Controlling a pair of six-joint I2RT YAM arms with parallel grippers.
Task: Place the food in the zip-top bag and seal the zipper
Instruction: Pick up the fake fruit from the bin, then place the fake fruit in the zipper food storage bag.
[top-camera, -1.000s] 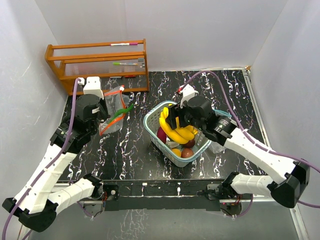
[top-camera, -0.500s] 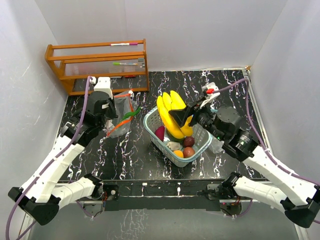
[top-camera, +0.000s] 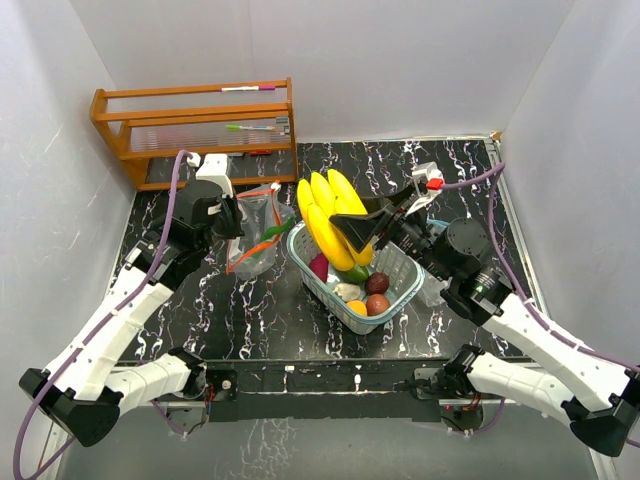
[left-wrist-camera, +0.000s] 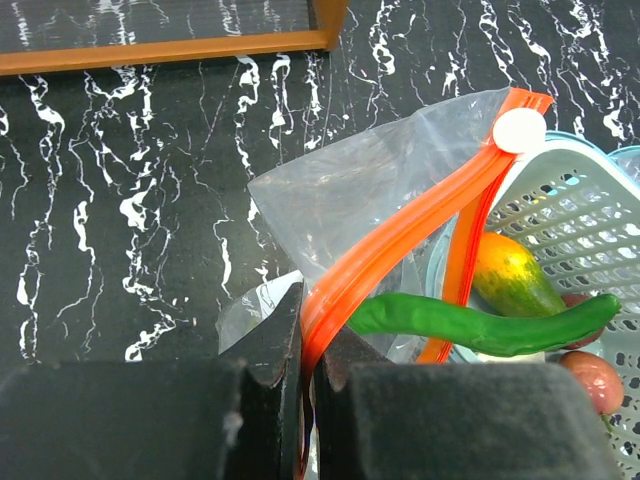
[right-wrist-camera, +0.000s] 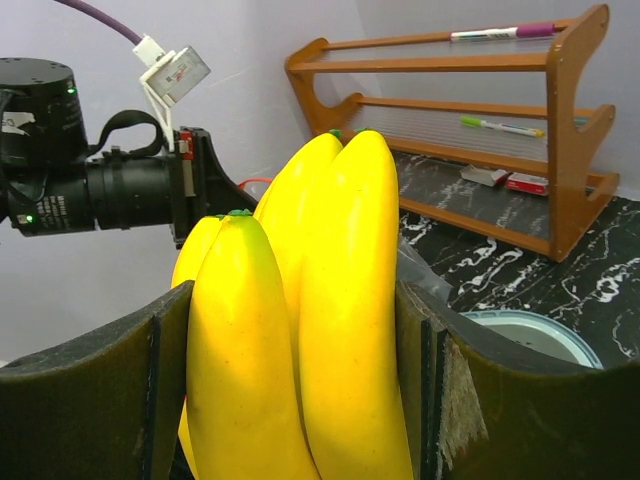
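Yellow bananas (top-camera: 330, 215) sit pinched in our right jaws, held high over the rim of the teal basket (top-camera: 400, 295) beside the zip-top bag (top-camera: 255, 245), whose orange zipper strip (left-wrist-camera: 400, 235) our left jaws clamp tight, we judge to hold its mouth up, green pepper (left-wrist-camera: 480, 325) lying across it.

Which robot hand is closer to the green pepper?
Left. The left gripper pinches the bag's zipper right beside the green pepper; the right gripper holds the bananas over the basket, farther off.
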